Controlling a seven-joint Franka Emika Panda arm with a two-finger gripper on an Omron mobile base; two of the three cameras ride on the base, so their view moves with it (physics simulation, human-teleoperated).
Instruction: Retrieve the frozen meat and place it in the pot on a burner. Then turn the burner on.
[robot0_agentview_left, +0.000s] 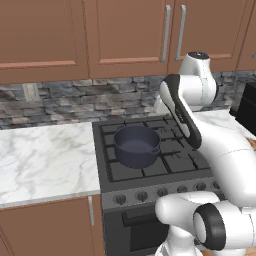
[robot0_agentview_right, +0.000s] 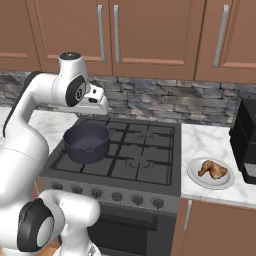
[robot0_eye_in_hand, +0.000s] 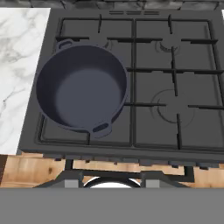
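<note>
Evidently retrieval is not begun: the pot (robot0_eye_in_hand: 82, 89) sits empty; the meat (robot0_agentview_right: 212, 170) waits on its plate (robot0_agentview_right: 192, 172). Gripper's spread: cannot tell.

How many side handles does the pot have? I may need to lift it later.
2. The back handle sits on the pot's rim toward the rear of the cooktop; the front handle is on the opposite rim, toward the cooktop's front edge.
</note>
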